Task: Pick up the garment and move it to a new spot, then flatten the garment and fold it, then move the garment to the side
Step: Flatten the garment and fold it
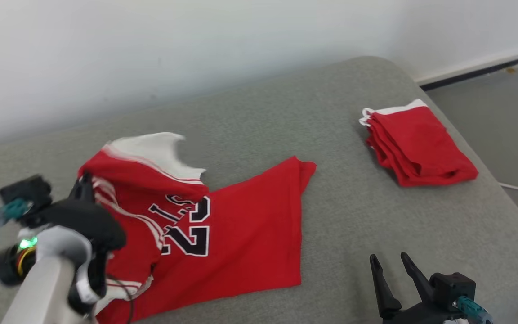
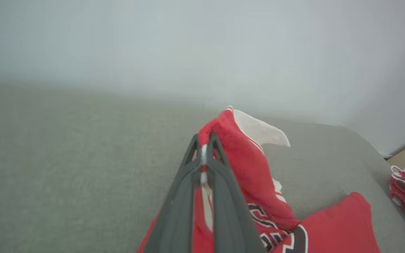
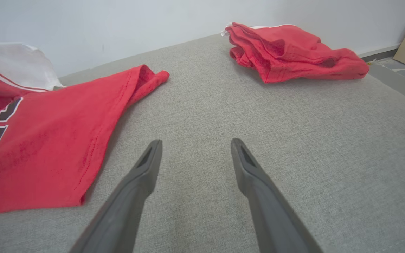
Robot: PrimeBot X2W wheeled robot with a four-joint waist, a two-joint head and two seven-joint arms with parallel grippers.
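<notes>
My left pincer (image 2: 204,142) is pinching the jersey's (image 1: 241,225) striped edge, with the rest lying on the grey table (image 1: 353,202). Looks like the fold step. Next I'd carry that edge across and lay it flat. My right pincer (image 1: 388,258) is spread and holding nothing, and the folded red pile (image 1: 416,144) sits beyond it.

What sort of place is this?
Probably an indoor room used for garment folding: grey table surface by a plain white wall, a red jersey on it, a folded red garment nearby.

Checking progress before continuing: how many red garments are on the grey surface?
2: the numbered jersey at left, one edge pinched in the left gripper; a folded garment at far right.
</notes>
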